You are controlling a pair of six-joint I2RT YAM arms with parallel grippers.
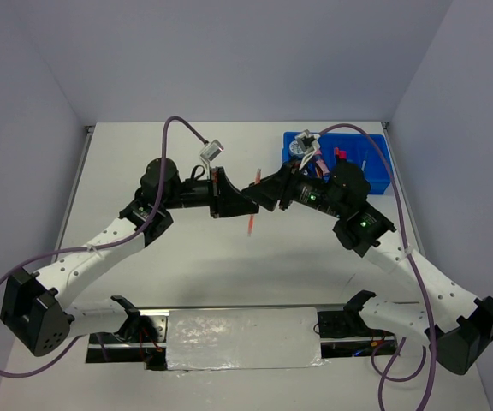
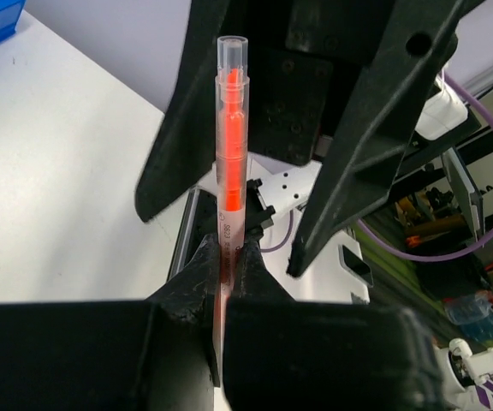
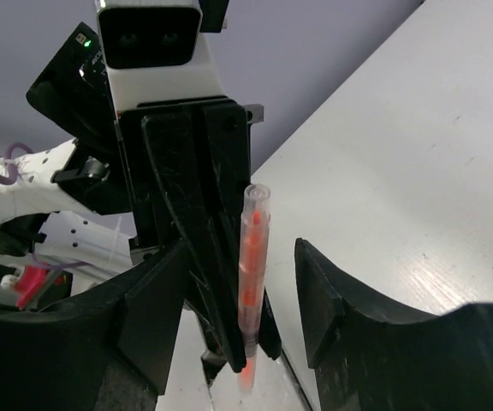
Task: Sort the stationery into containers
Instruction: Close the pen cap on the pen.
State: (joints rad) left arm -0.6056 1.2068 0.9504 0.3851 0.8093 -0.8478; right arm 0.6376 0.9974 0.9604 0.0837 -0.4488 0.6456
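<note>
A thin orange pen (image 2: pixel 229 145) with a clear barrel lies level, pointing front to back, between my two grippers above the middle of the table. My left gripper (image 2: pixel 229 248) is shut on its near part. My right gripper (image 3: pixel 242 248) is open, one finger on each side of the pen's far part without touching it. From above, the pen (image 1: pixel 252 224) runs through the spot where the left gripper (image 1: pixel 243 204) and right gripper (image 1: pixel 260 192) meet. The blue tray (image 1: pixel 377 161) sits at the far right behind the right arm, with a tape disc (image 1: pixel 296 147) and other small items inside.
The right arm's wrist and cable (image 1: pixel 349 128) cover much of the tray. A foil-covered plate (image 1: pixel 242 338) lies at the near edge between the arm bases. Grey walls close in the table on three sides.
</note>
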